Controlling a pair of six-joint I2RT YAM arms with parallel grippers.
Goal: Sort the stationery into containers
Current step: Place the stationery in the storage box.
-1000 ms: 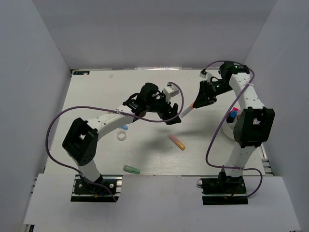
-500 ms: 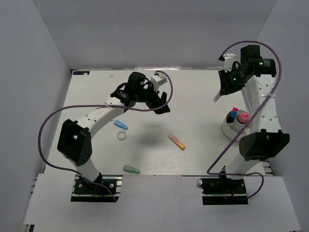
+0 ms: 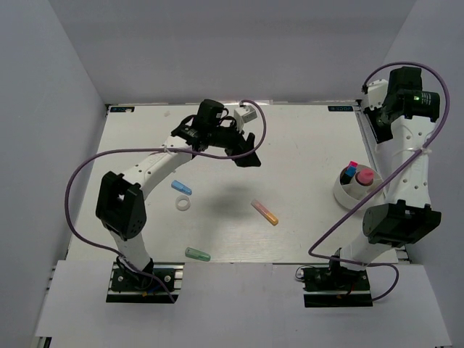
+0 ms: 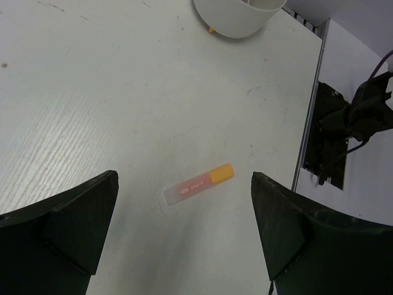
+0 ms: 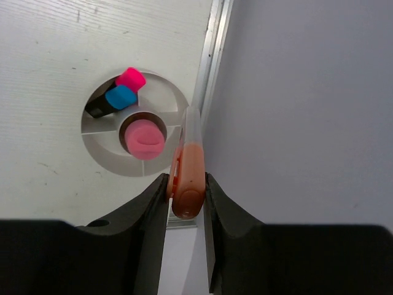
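Observation:
My right gripper (image 5: 187,187) is shut on an orange marker (image 5: 190,166) with a clear tip, held high over the right rim of the white cup (image 5: 98,157). The cup holds a pink-topped piece (image 5: 142,138), a blue cap (image 5: 121,96), a pink cap (image 5: 131,78) and a black piece (image 5: 98,109). In the top view the right gripper (image 3: 371,119) is at the far right corner, behind the cup (image 3: 342,192). My left gripper (image 4: 184,246) is open and empty above a pink marker with an orange cap (image 4: 198,183); it also shows in the top view (image 3: 264,212).
A blue marker (image 3: 181,188), a white ring (image 3: 183,204) and a green marker (image 3: 197,254) lie on the left half of the table. The right table edge with its metal rail (image 5: 212,55) and the grey side wall run close beside the cup.
My right arm has swung from the table's middle to the far right corner with the orange marker. My left gripper has drawn back and slightly left.

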